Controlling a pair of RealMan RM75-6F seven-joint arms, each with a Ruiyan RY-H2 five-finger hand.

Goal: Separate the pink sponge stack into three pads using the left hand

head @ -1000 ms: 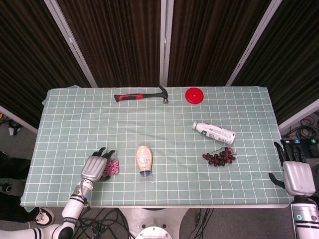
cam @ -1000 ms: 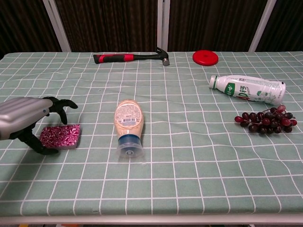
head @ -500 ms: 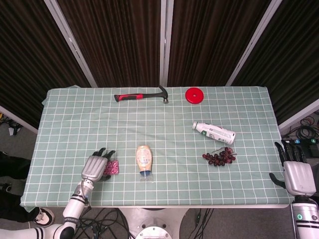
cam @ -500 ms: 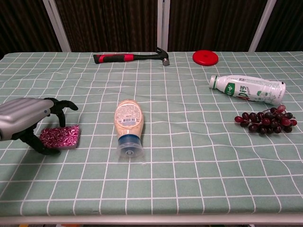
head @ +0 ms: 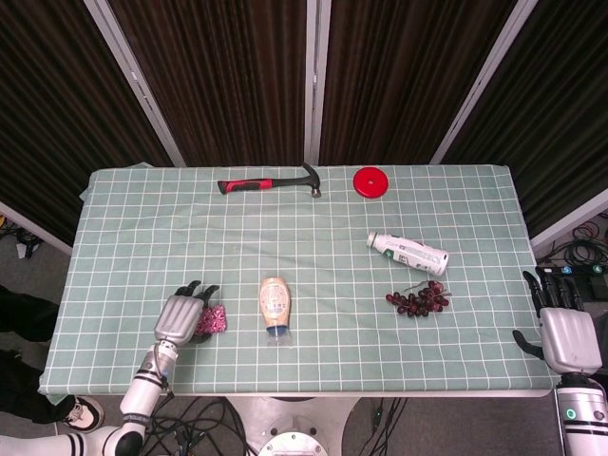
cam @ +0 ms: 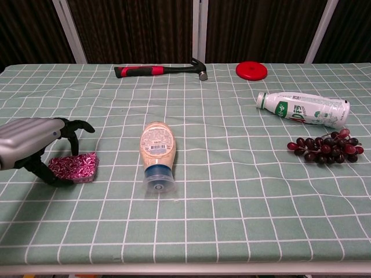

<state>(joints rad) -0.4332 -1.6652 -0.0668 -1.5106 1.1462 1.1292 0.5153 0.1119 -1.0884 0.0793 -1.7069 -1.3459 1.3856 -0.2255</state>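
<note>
Left hand (cam: pixel 32 147) arches over the pink sponge stack (cam: pixel 73 167) at the lower left of the frame, dark fingers curled around it; whether they actually pinch it I cannot tell. The stack lies flat, long axis running left-right in the chest view, near the desk (head: pixel 142 237) front edge. Open cloth spreads above and left of it; the sauce bottle (cam: pixel 156 153) lies just right. Right hand (head: pixel 567 332) hangs off the desk's lower-right corner, fingers spread, holding nothing.

Pink patterned sponge stack (cam: pixel 73 166), green white-checked tablecloth (cam: pixel 232 174), red-black hammer (cam: pixel 159 70), red disc (cam: pixel 251 70), dark purple grapes (cam: pixel 324 148)
</note>
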